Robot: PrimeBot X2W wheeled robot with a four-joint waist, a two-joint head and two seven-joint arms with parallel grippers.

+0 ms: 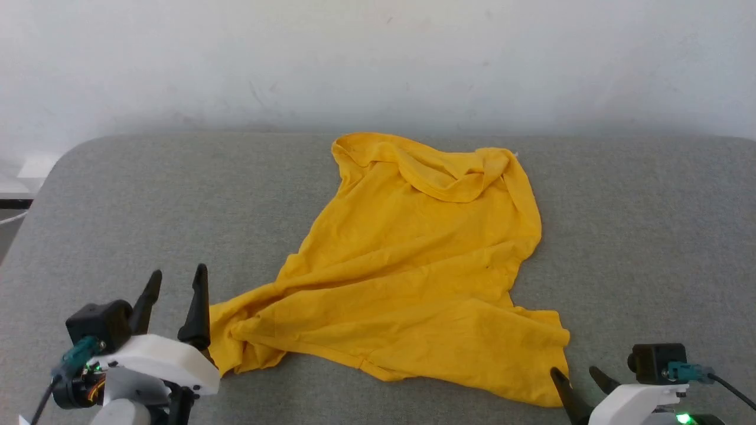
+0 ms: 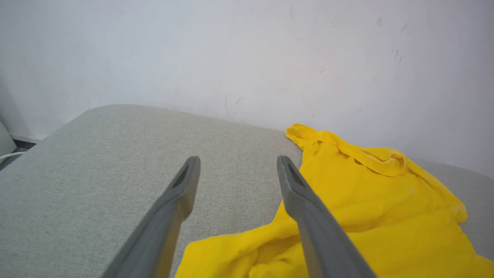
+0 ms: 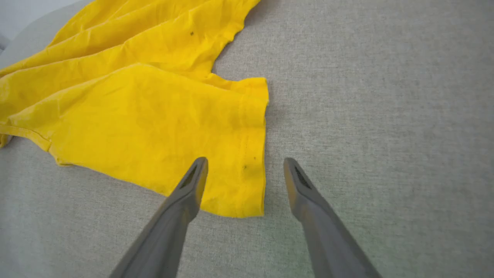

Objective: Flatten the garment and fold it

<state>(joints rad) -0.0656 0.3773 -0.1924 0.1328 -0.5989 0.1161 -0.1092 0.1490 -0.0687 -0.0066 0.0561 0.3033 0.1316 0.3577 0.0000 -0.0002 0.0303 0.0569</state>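
The mustard-yellow garment (image 1: 407, 265) lies crumpled on the grey padded surface (image 1: 147, 200), plain side up, its print hidden. Its collar is bunched at the far end; a hemmed corner (image 3: 247, 154) reaches the near right. My left gripper (image 1: 175, 275) is open at the near left, its right finger beside the garment's bunched near-left corner (image 2: 239, 255), holding nothing. My right gripper (image 1: 576, 373) is open at the near right, hovering over the hemmed edge; in the right wrist view the right gripper (image 3: 246, 164) straddles that edge with nothing between its fingers.
A white wall (image 1: 378, 59) runs along the far edge of the padded surface. The surface's rounded left corner (image 1: 53, 171) drops off to a floor with a white cable (image 1: 12, 219). Bare grey fabric lies left and right of the garment.
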